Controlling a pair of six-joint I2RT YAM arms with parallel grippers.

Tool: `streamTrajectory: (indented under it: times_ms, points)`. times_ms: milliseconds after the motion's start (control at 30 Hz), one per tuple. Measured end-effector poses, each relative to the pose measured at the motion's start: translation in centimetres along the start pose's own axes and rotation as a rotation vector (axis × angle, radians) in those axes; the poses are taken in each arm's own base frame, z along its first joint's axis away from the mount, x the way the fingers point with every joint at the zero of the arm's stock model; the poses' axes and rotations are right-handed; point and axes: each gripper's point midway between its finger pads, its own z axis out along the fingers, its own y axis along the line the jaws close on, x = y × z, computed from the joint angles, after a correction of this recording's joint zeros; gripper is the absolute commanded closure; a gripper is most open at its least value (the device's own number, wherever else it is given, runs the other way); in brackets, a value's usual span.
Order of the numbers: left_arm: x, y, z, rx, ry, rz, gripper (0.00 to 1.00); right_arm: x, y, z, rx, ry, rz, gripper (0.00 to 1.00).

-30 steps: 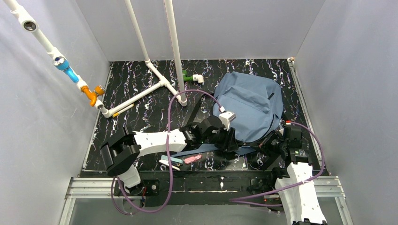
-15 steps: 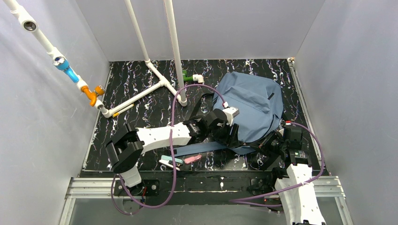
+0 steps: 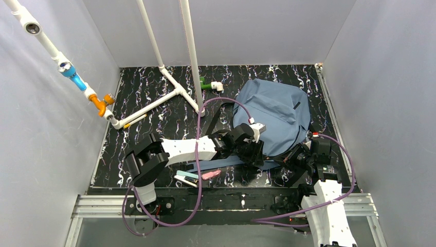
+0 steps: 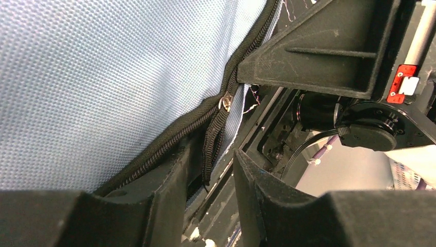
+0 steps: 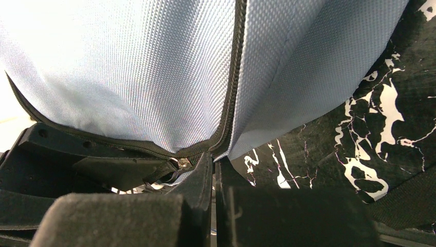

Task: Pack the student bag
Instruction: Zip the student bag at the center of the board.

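Right gripper [image 5: 213,164] is clamped shut on the near zip edge of the student bag [image 3: 275,110]; left gripper [image 4: 208,172] sits part open astride the zip tape [image 4: 213,136]. Small items [image 3: 198,176] lie unpacked beside the left arm, and the bag lies mid-right on the table [image 3: 149,92]. Packing not started, by my read.

The student bag [image 3: 277,110] is big, soft and grey-blue. It lies flat on the right side of the black table [image 3: 154,98]. A black zip [image 5: 234,77] runs along its cloth. A blue strap [image 3: 226,161] sticks out at the near side.
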Motion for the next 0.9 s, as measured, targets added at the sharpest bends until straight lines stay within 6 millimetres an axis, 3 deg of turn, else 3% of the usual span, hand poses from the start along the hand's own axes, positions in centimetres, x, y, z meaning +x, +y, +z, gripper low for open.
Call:
streamTrajectory:
  times_ms: [100, 200, 467, 900]
  points:
    - [-0.2, 0.1, 0.2, -0.004, -0.004, -0.002, 0.56, 0.0, 0.0, 0.0, 0.0, 0.0, 0.0, 0.99]
    - [-0.4, 0.0, 0.2, -0.005, -0.011, -0.001, 0.56, 0.0, 0.0, 0.0, 0.0, 0.0, -0.001, 0.99]
    - [-0.7, -0.2, 0.2, -0.002, -0.018, -0.015, 0.76, 0.0, 0.1, 0.0, -0.003, 0.001, -0.001, 0.99]
    - [-1.5, -0.6, -0.3, 0.001, -0.048, -0.01, 1.0, 0.0, 0.2, 0.0, -0.01, 0.0, -0.009, 0.99]
